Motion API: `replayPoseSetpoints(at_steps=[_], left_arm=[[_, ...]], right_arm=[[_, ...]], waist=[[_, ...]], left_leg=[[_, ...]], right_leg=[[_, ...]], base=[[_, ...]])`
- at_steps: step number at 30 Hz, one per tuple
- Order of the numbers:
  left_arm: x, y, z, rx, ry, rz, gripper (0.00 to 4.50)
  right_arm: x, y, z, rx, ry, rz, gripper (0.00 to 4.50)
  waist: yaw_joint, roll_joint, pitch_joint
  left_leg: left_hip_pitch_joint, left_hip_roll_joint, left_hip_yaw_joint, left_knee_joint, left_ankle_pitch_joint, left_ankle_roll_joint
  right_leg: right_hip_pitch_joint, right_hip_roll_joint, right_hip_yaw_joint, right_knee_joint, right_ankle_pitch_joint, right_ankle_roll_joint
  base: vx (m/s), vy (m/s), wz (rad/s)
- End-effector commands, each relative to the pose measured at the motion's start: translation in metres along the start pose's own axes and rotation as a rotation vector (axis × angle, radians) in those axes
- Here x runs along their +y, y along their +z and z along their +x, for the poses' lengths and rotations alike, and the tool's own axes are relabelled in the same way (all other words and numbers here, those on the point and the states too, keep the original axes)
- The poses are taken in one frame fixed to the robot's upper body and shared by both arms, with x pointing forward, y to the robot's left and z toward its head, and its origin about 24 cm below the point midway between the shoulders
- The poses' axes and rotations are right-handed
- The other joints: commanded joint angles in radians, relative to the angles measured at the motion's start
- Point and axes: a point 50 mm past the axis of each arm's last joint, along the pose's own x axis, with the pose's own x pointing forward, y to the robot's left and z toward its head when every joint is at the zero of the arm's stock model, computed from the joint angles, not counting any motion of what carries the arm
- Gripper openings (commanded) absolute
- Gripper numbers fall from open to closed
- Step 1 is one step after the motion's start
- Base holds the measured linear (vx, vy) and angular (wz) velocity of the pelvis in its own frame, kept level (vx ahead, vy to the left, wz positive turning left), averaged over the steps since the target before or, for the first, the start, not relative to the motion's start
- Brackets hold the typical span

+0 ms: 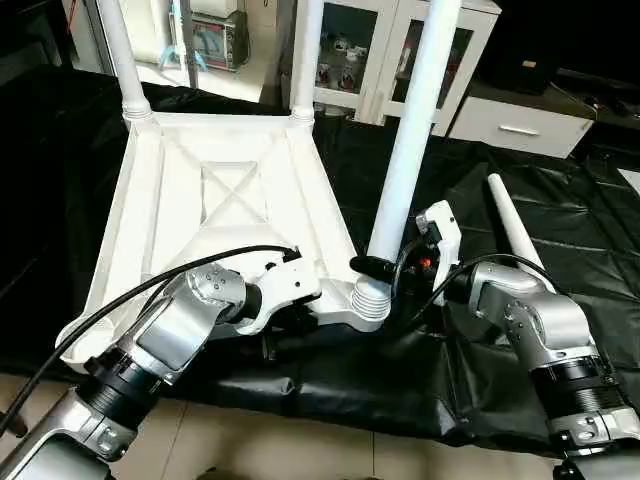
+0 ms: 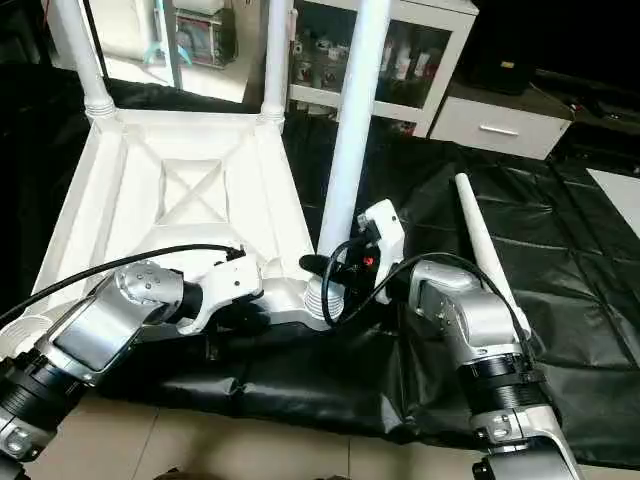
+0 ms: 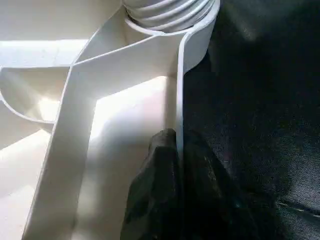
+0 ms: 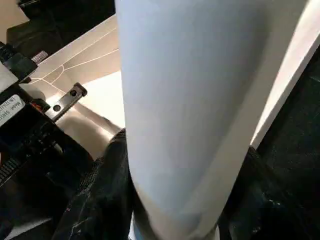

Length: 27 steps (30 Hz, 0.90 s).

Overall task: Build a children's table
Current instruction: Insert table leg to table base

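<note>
The children's table top [image 1: 180,215] lies upside down on a black cloth, X-ribbed underside up. Two white legs [image 1: 122,55] [image 1: 306,55] stand in its far corner sockets. A third leg [image 1: 415,130] stands upright in the near right socket [image 1: 370,300]. My right gripper [image 1: 383,265] is shut on this leg just above the socket, with fingers [image 4: 107,190] on both sides of it. My left gripper [image 3: 177,150] is shut on the top's near rim [image 3: 179,90], left of that socket. A fourth leg [image 1: 513,225] lies loose on the cloth to the right.
The black cloth [image 1: 560,210] covers the work area, and tiled floor [image 1: 300,450] shows at its near edge. A glass-door cabinet [image 1: 350,50] and a white drawer unit [image 1: 515,125] stand behind. A small appliance [image 1: 215,40] sits at the back left.
</note>
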Motion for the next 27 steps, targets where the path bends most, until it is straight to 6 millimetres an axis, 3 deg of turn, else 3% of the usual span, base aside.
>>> replayPoseSetpoints(at_steps=[1, 7, 17, 22, 24, 27], left_arm=[[-0.004, 0.000, 0.007, -0.001, -0.007, -0.006, 0.03], [-0.002, -0.001, 0.006, -0.005, 0.014, -0.014, 0.03], [0.004, 0.001, 0.005, -0.015, 0.046, -0.024, 0.03], [0.005, 0.001, 0.005, -0.016, 0.054, -0.027, 0.03], [0.005, 0.001, 0.005, -0.016, 0.055, -0.027, 0.03], [0.005, 0.001, 0.005, -0.015, 0.058, -0.028, 0.03]], right_arm=[[-0.005, -0.008, -0.001, 0.044, -0.034, 0.009, 1.86], [-0.013, -0.025, -0.010, 0.003, -0.106, 0.085, 1.86], [-0.006, -0.047, -0.019, -0.115, -0.125, 0.167, 1.86], [0.002, -0.057, -0.022, -0.116, -0.127, 0.122, 1.86], [0.003, -0.059, -0.022, -0.106, -0.130, 0.098, 1.86], [0.006, -0.062, -0.023, -0.060, -0.125, 0.033, 1.86]], waist=[[-0.002, 0.006, -0.062], [-0.002, 0.004, -0.063], [-0.002, 0.006, -0.062], [-0.003, 0.008, -0.057], [-0.004, 0.008, -0.053], [-0.004, 0.010, -0.057]], left_leg=[[0.005, 0.009, 0.004, -0.080, -0.197, -0.020], [0.006, 0.009, 0.003, -0.081, -0.210, -0.020], [0.007, 0.009, 0.001, -0.084, -0.247, -0.017], [0.010, 0.008, -0.003, -0.087, -0.291, -0.016], [0.017, 0.007, -0.004, -0.090, -0.327, -0.014], [0.018, 0.009, -0.007, -0.093, -0.320, -0.015]], right_leg=[[0.061, -0.048, 0.045, -0.072, -0.348, -0.112], [0.059, -0.049, 0.045, -0.075, -0.359, -0.107], [0.058, -0.049, 0.042, -0.082, -0.394, -0.096], [0.054, -0.050, 0.040, -0.093, -0.467, -0.072], [0.052, -0.051, 0.037, -0.103, -0.525, -0.055], [0.056, -0.053, 0.036, -0.105, -0.520, -0.049]], base=[[0.000, 0.000, 0.00], [0.000, 0.000, 0.00], [0.000, 0.000, 0.00], [0.000, 0.000, 0.00], [0.000, 0.000, 0.00], [0.000, 0.000, 0.00]])
